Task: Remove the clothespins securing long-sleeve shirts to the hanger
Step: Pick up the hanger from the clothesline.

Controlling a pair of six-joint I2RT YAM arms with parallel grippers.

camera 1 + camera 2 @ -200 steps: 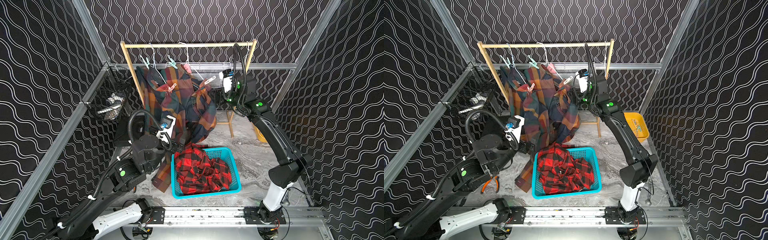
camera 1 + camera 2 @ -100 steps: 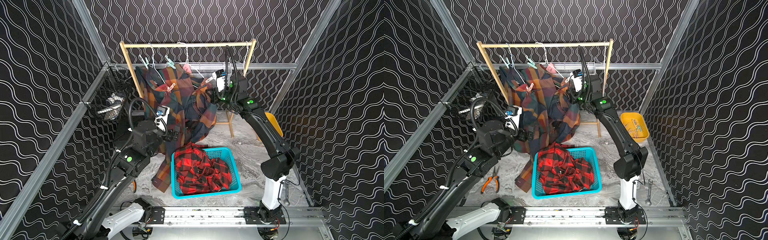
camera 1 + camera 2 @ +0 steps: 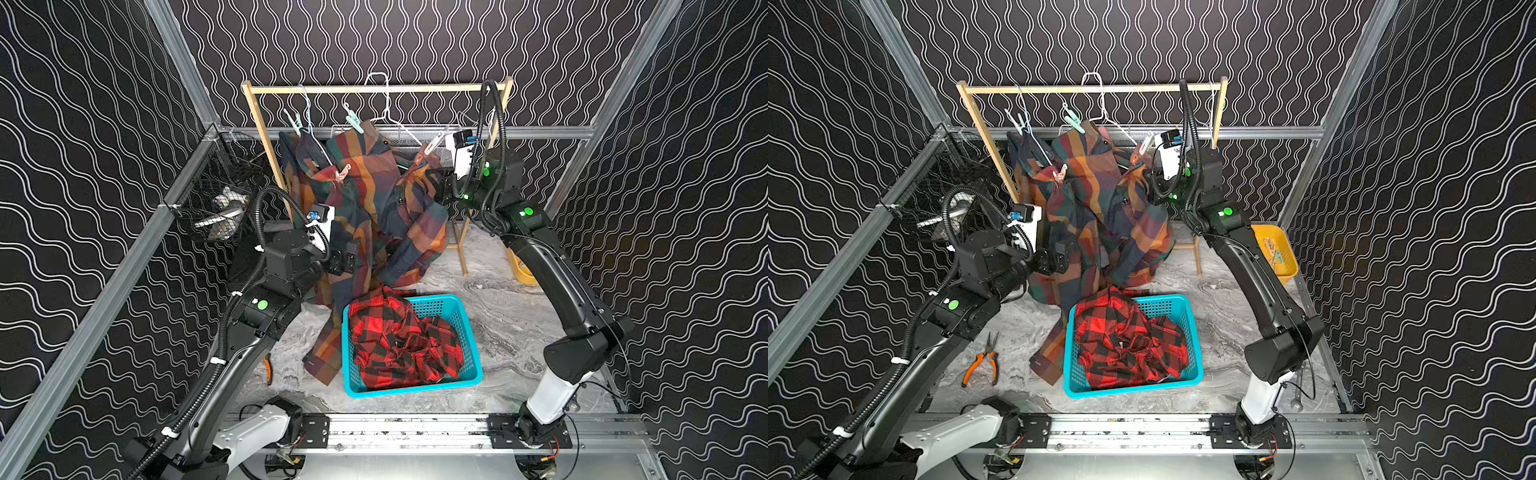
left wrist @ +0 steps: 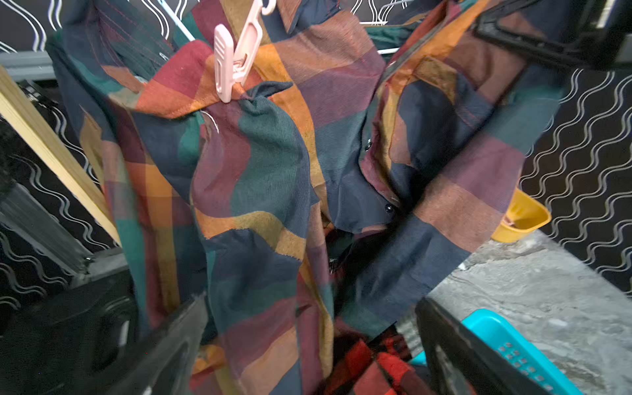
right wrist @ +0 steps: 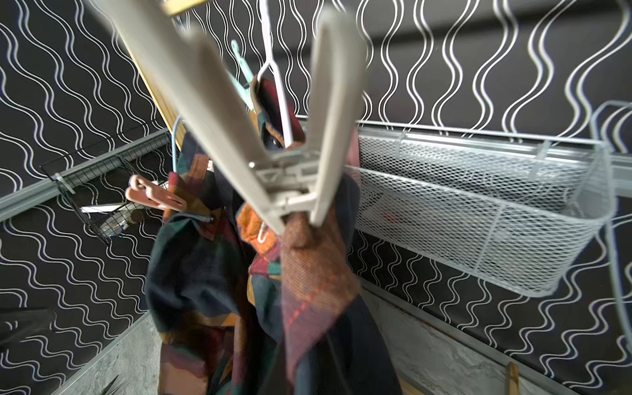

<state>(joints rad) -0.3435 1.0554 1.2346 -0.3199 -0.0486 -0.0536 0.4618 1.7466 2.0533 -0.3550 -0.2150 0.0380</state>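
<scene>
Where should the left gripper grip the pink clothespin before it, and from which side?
Probably the two handle ends spread in a V above the spring: the pink clothespin stands handles up, biting the checked shirt below. Come from the front, squeezing across them.

The 2 top views are looking down from high in front over the whole desk (image 3: 498,324) and rack (image 3: 374,88); both wrist cameras are peering forward, tilted slightly down, very near, sharing the hanging checked shirts (image 4: 273,171).
</scene>
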